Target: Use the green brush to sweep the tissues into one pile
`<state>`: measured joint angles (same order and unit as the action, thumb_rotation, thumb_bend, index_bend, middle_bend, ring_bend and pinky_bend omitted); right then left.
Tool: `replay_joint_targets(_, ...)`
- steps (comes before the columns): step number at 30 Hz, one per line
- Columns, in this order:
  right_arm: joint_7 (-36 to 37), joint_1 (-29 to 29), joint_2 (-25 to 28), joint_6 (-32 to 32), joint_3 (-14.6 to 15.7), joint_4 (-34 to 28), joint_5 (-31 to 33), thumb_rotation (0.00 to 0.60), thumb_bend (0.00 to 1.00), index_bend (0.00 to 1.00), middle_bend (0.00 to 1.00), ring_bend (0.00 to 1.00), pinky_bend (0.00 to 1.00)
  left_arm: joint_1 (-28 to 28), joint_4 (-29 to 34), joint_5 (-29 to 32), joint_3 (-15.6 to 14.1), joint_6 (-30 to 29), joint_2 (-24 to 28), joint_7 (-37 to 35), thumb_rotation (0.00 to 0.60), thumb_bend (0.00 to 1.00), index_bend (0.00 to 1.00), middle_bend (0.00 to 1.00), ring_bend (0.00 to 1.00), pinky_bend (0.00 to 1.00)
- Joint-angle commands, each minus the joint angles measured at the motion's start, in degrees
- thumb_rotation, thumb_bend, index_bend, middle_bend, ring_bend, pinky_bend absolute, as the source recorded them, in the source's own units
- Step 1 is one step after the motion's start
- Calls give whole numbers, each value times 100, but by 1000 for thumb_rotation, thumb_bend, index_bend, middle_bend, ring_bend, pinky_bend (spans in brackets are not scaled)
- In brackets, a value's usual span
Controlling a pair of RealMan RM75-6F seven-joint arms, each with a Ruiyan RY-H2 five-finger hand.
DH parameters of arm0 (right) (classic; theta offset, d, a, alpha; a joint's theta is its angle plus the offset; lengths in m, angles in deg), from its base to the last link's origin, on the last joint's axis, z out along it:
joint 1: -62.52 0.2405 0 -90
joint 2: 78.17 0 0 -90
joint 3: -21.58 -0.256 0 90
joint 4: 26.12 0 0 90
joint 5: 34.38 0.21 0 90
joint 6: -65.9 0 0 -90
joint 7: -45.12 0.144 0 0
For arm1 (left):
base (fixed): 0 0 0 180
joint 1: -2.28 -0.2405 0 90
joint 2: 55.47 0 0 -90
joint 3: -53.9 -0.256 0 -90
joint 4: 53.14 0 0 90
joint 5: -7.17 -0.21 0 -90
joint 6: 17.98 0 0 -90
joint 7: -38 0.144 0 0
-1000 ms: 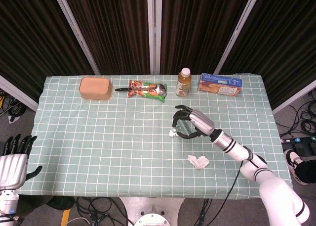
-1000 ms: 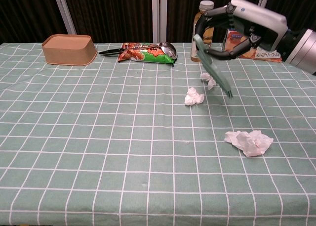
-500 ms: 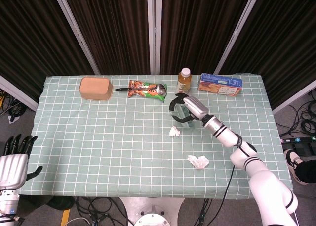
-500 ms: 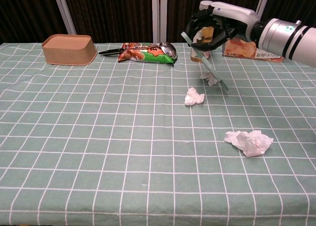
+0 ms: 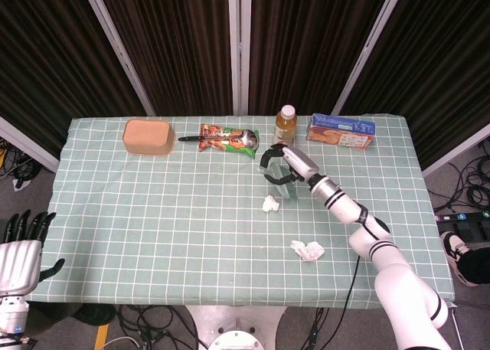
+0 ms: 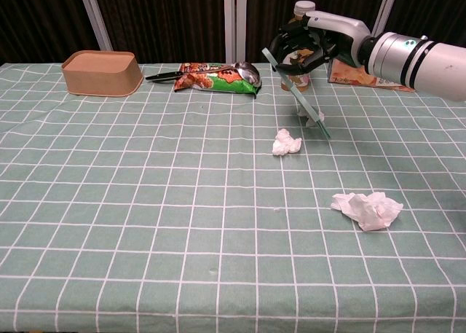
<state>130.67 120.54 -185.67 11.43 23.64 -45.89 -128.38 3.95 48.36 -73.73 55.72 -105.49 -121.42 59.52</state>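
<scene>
While the right hand (image 6: 302, 47) holds the green brush (image 6: 295, 92) in curled fingers, its tip should rake the far tissue (image 6: 306, 115) toward half past seven, onto the middle tissue (image 6: 286, 142).

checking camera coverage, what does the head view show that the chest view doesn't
Only the head view shows the left hand, idle off the table's near left corner, and the floor cables.

Only the chest view shows the green brush clearly, slanting down from the right hand to a third tissue at its tip.

Both show the right hand, the middle tissue, the near tissue, the brown box, snack bag, bottle and cracker box.
</scene>
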Motion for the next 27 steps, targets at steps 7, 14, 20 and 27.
replay_joint_targets(7, 1525, -296, 876, -1072, 483, -1125, -492, 600, 540, 801, 653, 302, 137, 41, -26, -50, 15, 22, -19, -5, 600, 163, 120, 119, 3, 3)
replay_joint_targets(14, 1170, -442, 1481, -1687, 316, -1780, -413, 600, 540, 803, 652, 302, 136, 47, -29, -87, 16, 12, -4, -29, 600, 163, 120, 119, 3, 3)
replay_joint_targets(20, 681, -220, 1204, -982, 88, -1674, -132, 600, 541, 803, 653, 302, 135, 39, -24, -84, 7, 10, -19, -17, 600, 162, 120, 119, 3, 3)
replay_joint_targets(27, 540, -8, 530, -390, 95, -1161, -104, 600, 540, 803, 653, 301, 114, -4, -15, -51, -9, -19, -6, -32, 600, 162, 120, 119, 3, 3)
